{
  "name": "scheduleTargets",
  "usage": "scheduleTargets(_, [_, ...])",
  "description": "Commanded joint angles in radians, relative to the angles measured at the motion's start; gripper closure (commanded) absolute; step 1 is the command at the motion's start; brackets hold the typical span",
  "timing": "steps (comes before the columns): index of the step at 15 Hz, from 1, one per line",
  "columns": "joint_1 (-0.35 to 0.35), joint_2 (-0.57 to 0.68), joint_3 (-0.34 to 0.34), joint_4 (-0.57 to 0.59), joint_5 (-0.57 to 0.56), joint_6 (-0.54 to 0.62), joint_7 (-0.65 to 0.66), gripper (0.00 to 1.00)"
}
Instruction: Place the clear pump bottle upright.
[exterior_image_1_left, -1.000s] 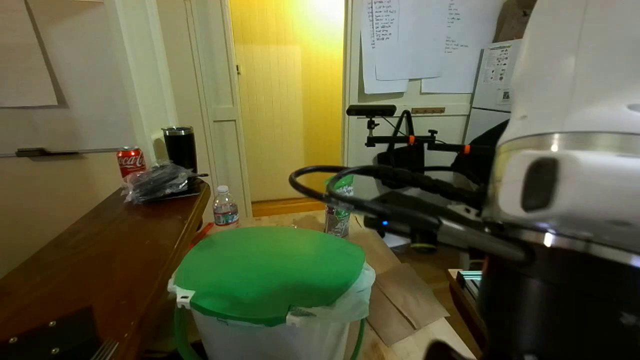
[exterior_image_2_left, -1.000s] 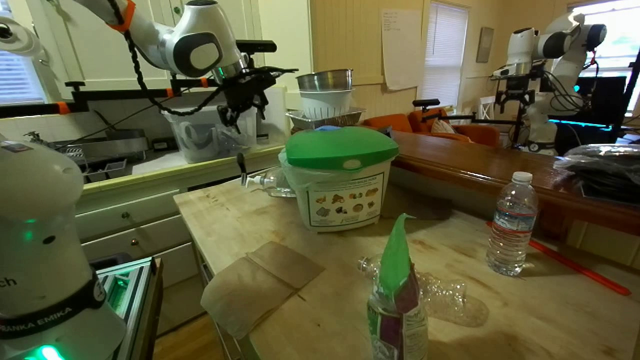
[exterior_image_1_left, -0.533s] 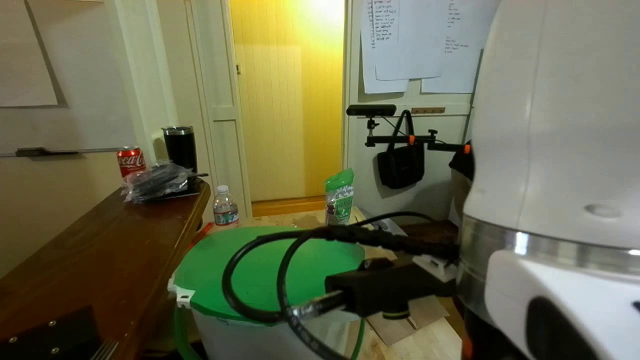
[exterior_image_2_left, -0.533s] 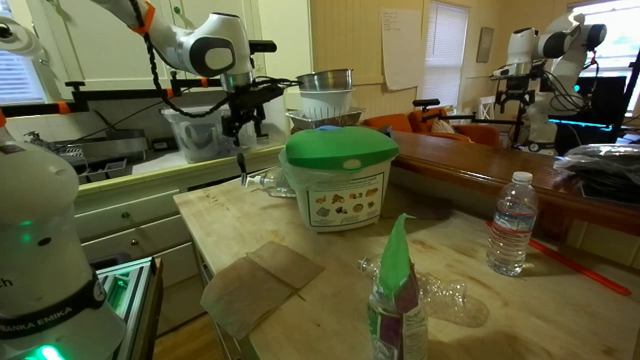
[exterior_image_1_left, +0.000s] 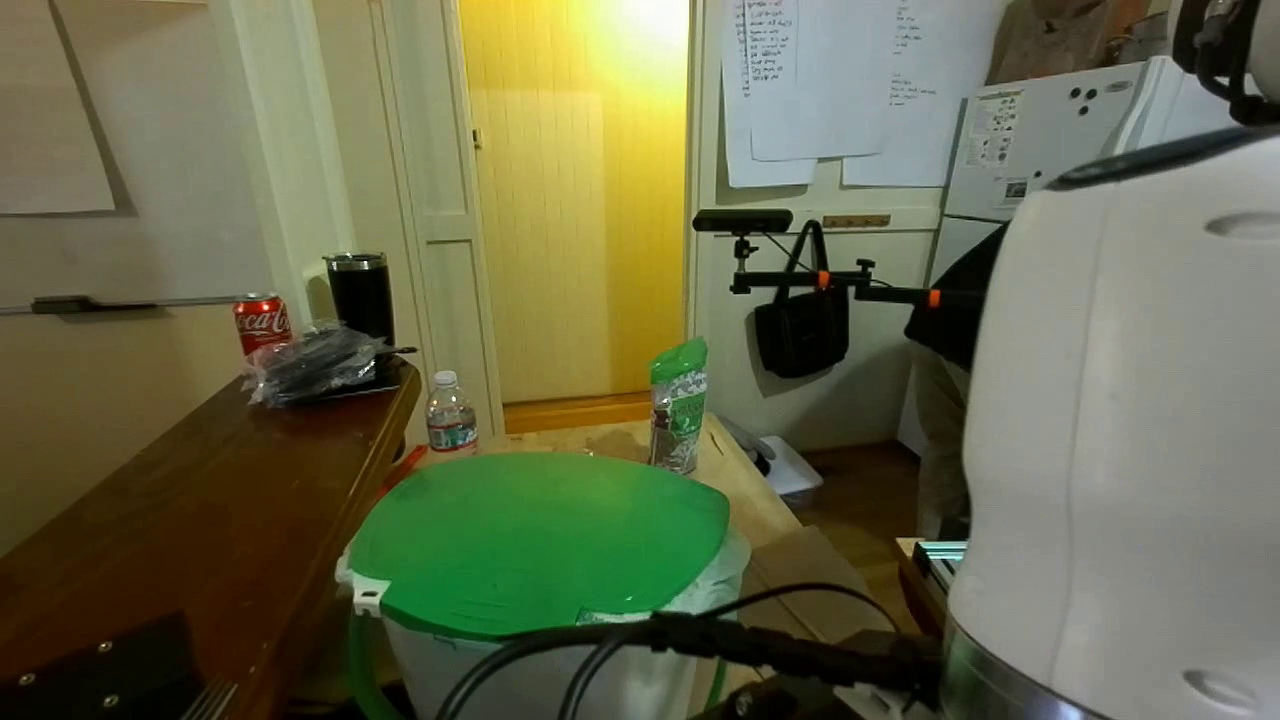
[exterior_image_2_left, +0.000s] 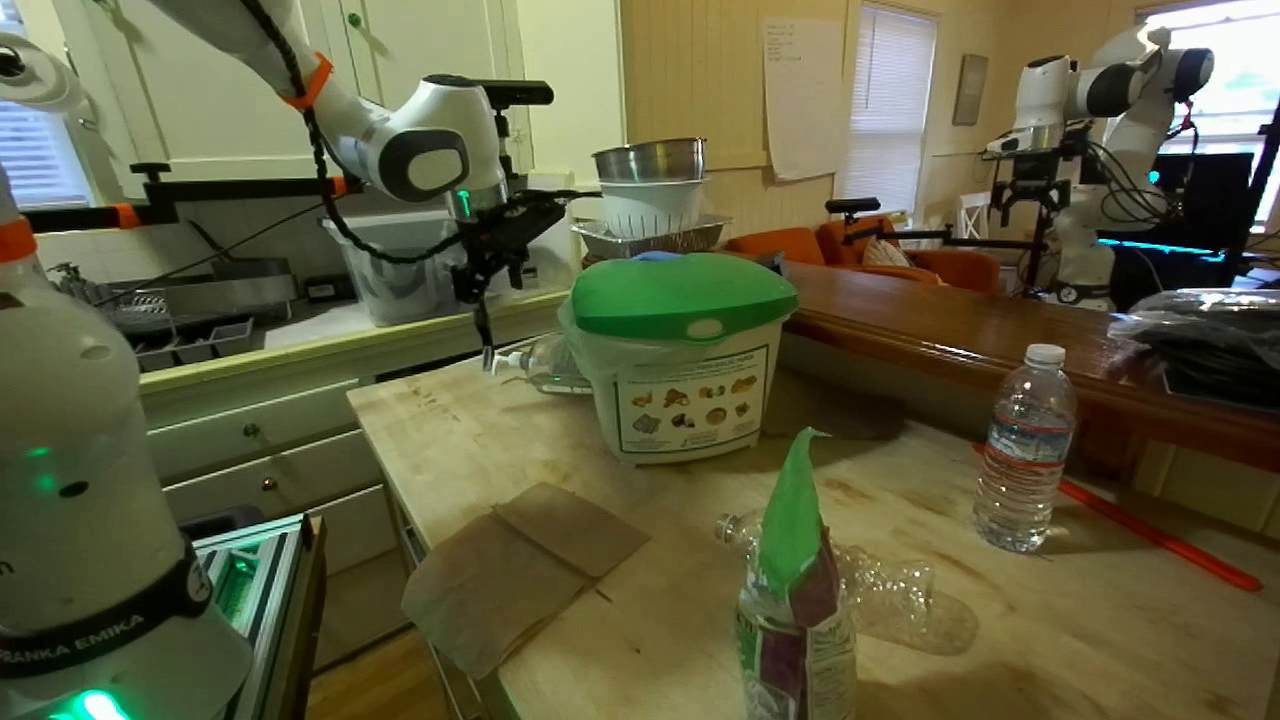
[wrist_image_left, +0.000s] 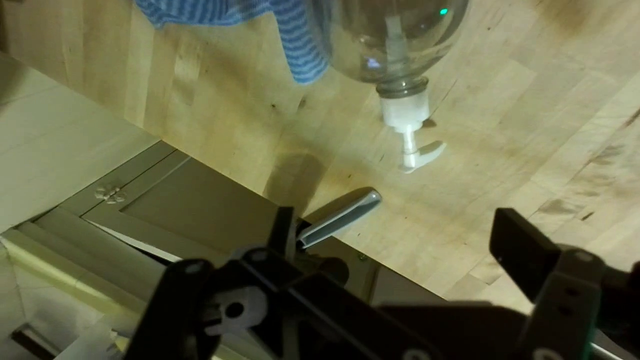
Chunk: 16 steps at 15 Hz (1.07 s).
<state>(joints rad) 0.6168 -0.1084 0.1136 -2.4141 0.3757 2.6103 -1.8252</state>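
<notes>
I had the black two-fingered gripper (wrist_image_left: 400, 240) up in the air, by the edge of the pale wooden table (exterior_image_2_left: 660, 620), at the end of my white arm (exterior_image_2_left: 430, 150). Its fingers (wrist_image_left: 522, 252) were spread wide apart, and it had hold of nothing.

The round, see-through bottle with the white pump top (wrist_image_left: 395, 55) lay on its side on the table. In my wrist view its pump end pointed toward the gap between the fingers, but the bottle and the fingers were apart. A blue striped cloth (wrist_image_left: 302, 47) lay right next to the bottle; I could not tell if they touched. A long grey thing with a rounded end (wrist_image_left: 342, 218) was by the table's edge, and I could not tell what it was.

In an exterior view the pump bottle was just beside the white plastic bin with the green lid (exterior_image_2_left: 690, 365), and the bin hid part of it. I saw that bin in both exterior views, standing up straight. A clear plastic water bottle with a white cap (exterior_image_2_left: 1025, 450) stood up too. A crinkly clear plastic bottle (exterior_image_2_left: 890, 585) lay down, partly behind a shiny green and purple bag (exterior_image_2_left: 797, 620). Flat brown paper (exterior_image_2_left: 525, 570) lay on the table.
</notes>
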Motion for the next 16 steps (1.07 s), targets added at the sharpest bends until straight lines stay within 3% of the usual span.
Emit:
scheduleTargets(1, [-0.057,0.003,0.059,0.002,0.009,-0.001,-0.005,0.00])
scheduleTargets(3, [-0.063,0.004,0.059,0.002,0.009,-0.001,-0.005,0.00])
scheduleTargets(4, [-0.082,0.031,0.073,0.014,-0.052,-0.013,0.046,0.00])
scheduleTargets(10, [-0.159,0.100,0.170,0.007,-0.169,0.010,0.143,0.00])
scheduleTargets(16, [-0.200,0.155,0.212,0.009,-0.317,0.035,0.225,0.00])
